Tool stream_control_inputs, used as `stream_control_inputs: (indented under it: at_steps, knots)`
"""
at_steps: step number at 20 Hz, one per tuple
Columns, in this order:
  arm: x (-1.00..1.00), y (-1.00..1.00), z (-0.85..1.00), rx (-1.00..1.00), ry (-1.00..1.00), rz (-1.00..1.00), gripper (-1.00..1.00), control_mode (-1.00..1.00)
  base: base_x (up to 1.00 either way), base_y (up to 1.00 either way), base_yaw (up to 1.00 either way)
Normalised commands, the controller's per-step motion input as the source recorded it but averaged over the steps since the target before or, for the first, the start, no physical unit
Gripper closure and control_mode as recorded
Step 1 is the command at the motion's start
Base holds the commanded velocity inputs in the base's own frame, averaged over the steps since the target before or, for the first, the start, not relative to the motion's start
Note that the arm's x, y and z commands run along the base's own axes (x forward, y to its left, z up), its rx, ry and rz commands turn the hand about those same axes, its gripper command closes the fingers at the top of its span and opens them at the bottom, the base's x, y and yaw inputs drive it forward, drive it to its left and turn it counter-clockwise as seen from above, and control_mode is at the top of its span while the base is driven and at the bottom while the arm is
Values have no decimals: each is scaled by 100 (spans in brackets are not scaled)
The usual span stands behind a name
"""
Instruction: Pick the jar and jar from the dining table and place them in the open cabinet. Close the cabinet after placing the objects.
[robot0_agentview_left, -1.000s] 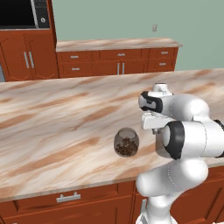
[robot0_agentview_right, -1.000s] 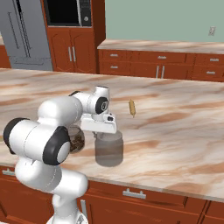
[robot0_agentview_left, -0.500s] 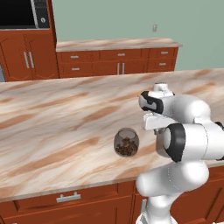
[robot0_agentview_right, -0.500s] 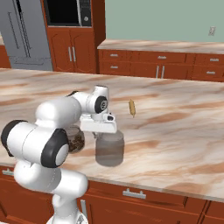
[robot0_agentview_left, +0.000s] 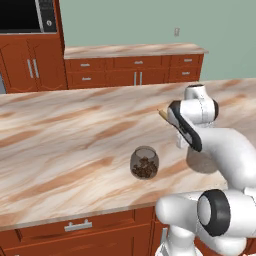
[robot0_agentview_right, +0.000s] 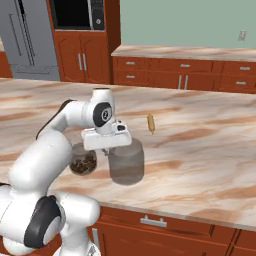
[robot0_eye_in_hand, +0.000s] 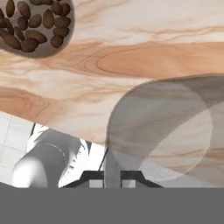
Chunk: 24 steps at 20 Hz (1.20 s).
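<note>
Right base view: gripper (robot0_agentview_right: 107, 150) sat at centre-left of frame, directly over the left rim of the smoky-grey cylinder jar (robot0_agentview_right: 127, 162), jaws drawn in tight on the jar's wall. Hand view confirmed: the two dark fingertips (robot0_eye_in_hand: 94, 176) stood at bottom centre, close together w/ the grey jar's edge between them; jar body filled the right half of that frame. Grey jar stood upright on the dining table (robot0_agentview_right: 210, 150), near its front edge.

Rounded glass jar w/ brown nut-like pieces (robot0_agentview_left: 144, 162) stood upright at centre of left base view, just beside the grey jar, apart from the gripper; seen from above at upper left of hand view. Small tan stick-like item (robot0_agentview_right: 150, 123) lay on the table behind the grey jar, centre of right base view.

Red-brown base cabinets w/ silver handles (robot0_agentview_left: 135, 75) ran along the back wall, upper centre of left base view. Microwave (robot0_agentview_right: 75, 14) at top left of right base view
</note>
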Motion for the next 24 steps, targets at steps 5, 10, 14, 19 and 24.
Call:
stream_control_inputs:
  at_steps: [5, 10, 14, 19, 24]
  knots:
    - [-67, 0, 69, -8, -16, 37, 100, -100, 0, 0, 0]
    - [-48, 0, 51, -2, -13, 45, 100, -100, 0, 0, 0]
    - [-3, 3, 15, 0, -4, 39, 100, -100, 0, 0, 0]
    - [0, 0, 0, 0, -2, 9, 100, 100, -3, 0, 1]
    - [0, 0, 0, 0, 0, 0, 100, 100, -48, 15, 9]
